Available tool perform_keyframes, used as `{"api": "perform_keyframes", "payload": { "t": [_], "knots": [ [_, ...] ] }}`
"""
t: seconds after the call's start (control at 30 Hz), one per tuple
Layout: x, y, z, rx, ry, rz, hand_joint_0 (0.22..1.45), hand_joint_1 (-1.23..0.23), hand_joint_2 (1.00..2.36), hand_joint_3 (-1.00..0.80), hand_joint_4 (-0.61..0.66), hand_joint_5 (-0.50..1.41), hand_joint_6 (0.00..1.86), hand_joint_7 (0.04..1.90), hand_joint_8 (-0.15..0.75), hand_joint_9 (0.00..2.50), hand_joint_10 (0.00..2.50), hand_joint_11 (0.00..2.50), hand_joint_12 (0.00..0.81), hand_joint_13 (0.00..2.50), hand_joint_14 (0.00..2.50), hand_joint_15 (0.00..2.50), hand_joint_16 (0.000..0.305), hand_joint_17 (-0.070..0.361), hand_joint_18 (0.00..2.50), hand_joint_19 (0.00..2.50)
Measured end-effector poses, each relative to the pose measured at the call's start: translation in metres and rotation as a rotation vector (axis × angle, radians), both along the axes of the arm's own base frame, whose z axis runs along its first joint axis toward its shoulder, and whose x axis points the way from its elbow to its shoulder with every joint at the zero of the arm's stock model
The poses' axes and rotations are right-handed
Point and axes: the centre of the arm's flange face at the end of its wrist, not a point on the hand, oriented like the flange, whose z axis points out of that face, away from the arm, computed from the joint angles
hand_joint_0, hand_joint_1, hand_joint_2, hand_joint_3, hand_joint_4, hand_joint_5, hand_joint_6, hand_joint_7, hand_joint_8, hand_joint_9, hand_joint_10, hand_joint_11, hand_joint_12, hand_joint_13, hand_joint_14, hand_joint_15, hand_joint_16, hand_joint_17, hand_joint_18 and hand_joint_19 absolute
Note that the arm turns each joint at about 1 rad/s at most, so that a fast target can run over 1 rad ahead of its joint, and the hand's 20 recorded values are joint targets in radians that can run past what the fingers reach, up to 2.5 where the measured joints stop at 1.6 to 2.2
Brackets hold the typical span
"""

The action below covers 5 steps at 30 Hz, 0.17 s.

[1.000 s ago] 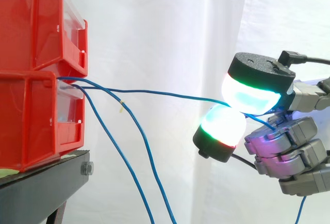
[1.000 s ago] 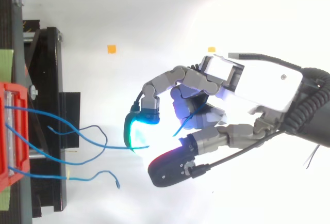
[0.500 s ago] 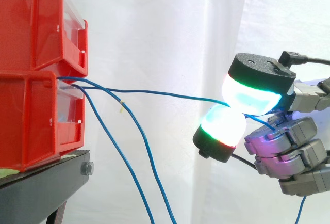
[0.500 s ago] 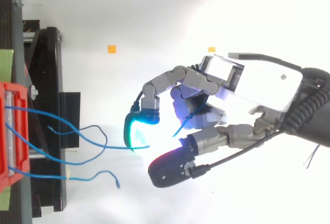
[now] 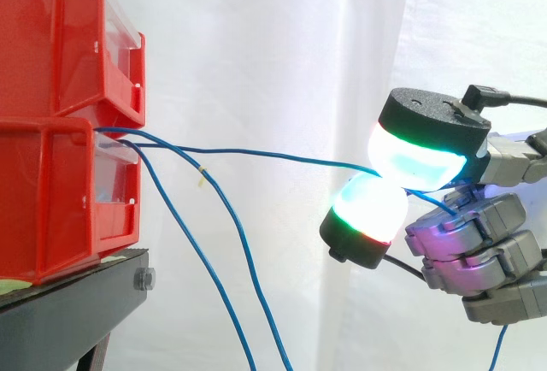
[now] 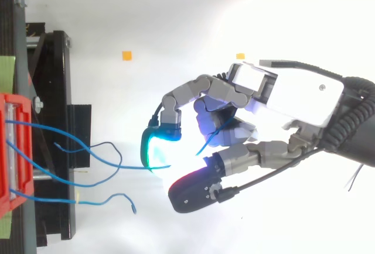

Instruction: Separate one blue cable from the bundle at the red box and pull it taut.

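Two stacked red bins [image 5: 60,123] stand at the left on a black stand [image 5: 68,311]. Three blue cables come out between them. One blue cable [image 5: 273,156] runs nearly level to the right into my hand [image 5: 479,243], pinched between two glowing pads [image 5: 414,153]; its loose end hangs below the hand. The other two cables [image 5: 222,260] droop down. From above, the hand [image 6: 281,99] lies right of the bins [image 6: 13,148], fingers curled, with the held cable [image 6: 126,167] reaching the cyan pad [image 6: 155,148].
A white curtain [image 5: 282,46] hangs behind. Small orange markers [image 6: 126,55] lie on the white floor. The stand's black frame [image 6: 55,90] juts out beside the bins. Free cable ends [image 6: 132,207] curl near the stand.
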Motion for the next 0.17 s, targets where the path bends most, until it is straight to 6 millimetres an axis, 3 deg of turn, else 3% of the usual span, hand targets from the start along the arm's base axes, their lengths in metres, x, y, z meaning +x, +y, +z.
{"api": "perform_keyframes", "payload": {
  "t": [0.17],
  "knots": [
    [-0.0001,0.0000,-0.0001,0.000,0.000,0.000,0.83,-0.78,1.00,-0.50,-0.07,-0.22,0.90,0.98,0.294,0.68,2.47,1.42,0.335,0.75,2.50,1.46,0.030,0.067,1.42,1.71]
  ]
}}
